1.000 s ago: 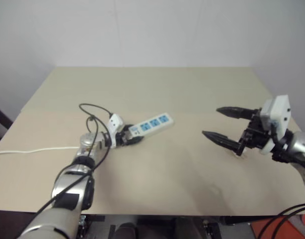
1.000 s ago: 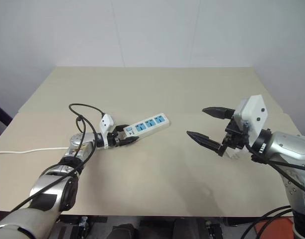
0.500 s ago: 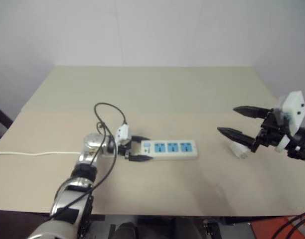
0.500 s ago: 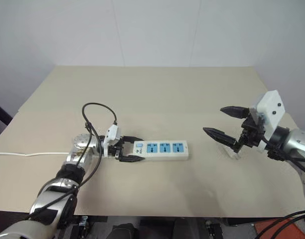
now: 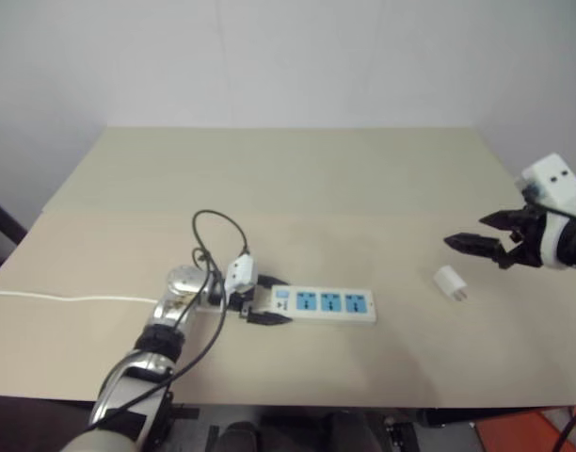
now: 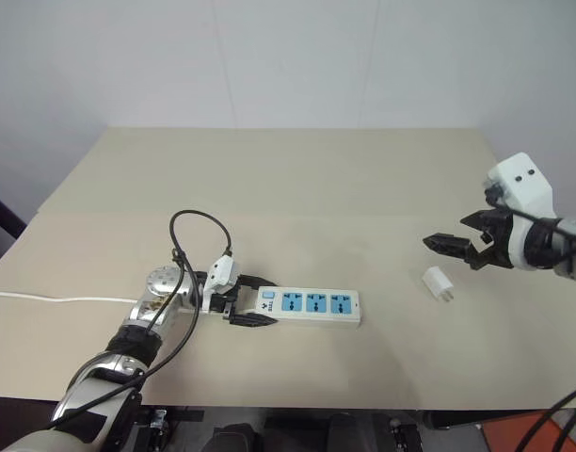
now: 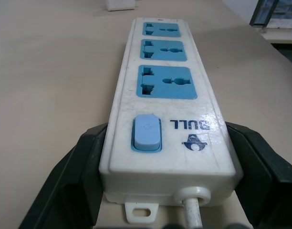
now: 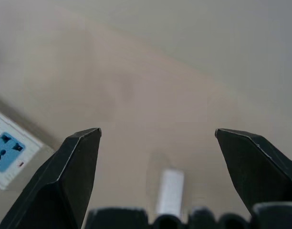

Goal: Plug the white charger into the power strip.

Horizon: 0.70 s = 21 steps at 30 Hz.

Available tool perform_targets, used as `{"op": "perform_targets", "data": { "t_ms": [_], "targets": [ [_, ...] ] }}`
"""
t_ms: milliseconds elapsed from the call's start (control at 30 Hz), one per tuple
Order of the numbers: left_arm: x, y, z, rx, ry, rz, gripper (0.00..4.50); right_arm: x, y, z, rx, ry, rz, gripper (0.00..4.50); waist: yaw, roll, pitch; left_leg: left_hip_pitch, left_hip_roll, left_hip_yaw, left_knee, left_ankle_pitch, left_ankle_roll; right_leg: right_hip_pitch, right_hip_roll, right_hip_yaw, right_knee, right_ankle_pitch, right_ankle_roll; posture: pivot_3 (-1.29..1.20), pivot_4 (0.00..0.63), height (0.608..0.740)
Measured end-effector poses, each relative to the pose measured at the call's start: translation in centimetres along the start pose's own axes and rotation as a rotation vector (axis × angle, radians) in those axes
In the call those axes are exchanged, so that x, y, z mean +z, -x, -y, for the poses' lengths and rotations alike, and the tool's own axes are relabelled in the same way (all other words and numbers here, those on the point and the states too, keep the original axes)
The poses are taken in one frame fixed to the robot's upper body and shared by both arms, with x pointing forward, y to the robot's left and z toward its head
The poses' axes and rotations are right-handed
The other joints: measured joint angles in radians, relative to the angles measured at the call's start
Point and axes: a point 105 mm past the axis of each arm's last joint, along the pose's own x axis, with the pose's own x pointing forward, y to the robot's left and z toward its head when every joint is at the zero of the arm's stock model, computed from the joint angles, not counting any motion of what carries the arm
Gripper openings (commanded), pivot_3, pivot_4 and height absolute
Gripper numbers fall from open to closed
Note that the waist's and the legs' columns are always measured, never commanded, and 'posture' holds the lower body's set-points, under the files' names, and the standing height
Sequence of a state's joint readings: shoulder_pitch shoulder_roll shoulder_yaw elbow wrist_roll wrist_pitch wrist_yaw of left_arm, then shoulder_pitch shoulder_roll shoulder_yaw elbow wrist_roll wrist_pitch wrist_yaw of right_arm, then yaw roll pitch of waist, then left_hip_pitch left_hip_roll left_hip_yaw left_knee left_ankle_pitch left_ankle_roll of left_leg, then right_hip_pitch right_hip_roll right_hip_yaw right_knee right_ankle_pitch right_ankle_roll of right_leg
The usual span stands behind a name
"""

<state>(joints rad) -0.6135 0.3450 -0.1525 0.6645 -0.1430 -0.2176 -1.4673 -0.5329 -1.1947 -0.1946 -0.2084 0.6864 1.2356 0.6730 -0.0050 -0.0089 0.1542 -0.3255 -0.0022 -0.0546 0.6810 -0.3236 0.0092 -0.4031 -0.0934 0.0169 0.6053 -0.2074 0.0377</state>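
Now the left hand point(image 6: 243, 309) clamps the power strip point(image 6: 310, 304) at its switch end. Right of the strip, the right hand point(image 6: 462, 249) hangs spread above the white charger point(image 6: 437, 283); it should descend squarely over it.

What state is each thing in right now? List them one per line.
power strip: flat on the table, switch end gripped, all three blue sockets empty.
white charger: lying loose on the table, unplugged, held by nothing.
left tool: shut on the power strip's switch end.
right tool: open, empty, raised beside the charger.
strip cord: trailing off the table's left edge.
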Motion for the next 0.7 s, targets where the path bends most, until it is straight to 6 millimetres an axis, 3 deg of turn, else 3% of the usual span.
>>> {"op": "perform_targets", "data": {
  "t_ms": [200, 500, 700],
  "targets": [
    [0.1, -0.5, 0.0, -0.011, -0.023, -0.007, 3.29, 0.3, -1.1, 0.4, 0.019, -0.065, -0.204, 4.50, 0.004, 0.002, -0.001, -0.001, 0.000, 0.000, -0.001, 0.000, 0.000, 0.000, 0.000, -0.001, -0.002, 0.000, 0.000, 0.00, 0.150, 0.740],
    [0.2, -0.8, 0.1, -0.009, -0.023, 0.003, 3.29, -3.3, -4.7, 0.8, 0.051, -0.093, -0.425, 4.50, 0.011, 0.004, -0.002, -0.005, 0.000, 0.000, 0.000, 0.000, 0.000, -0.003, -0.001, -0.001, -0.002, 0.001, 0.001, 0.00, 0.150, 0.740],
    [0.3, -0.8, 0.2, -0.007, -0.022, 0.005, 3.29, -4.0, -6.2, 0.8, 0.068, -0.077, -0.465, 4.50, 0.011, 0.006, -0.003, -0.008, -0.001, 0.000, 0.002, 0.000, 0.000, -0.007, -0.001, -0.002, -0.002, 0.001, 0.002, 0.00, 0.150, 0.740]
  ]
}}
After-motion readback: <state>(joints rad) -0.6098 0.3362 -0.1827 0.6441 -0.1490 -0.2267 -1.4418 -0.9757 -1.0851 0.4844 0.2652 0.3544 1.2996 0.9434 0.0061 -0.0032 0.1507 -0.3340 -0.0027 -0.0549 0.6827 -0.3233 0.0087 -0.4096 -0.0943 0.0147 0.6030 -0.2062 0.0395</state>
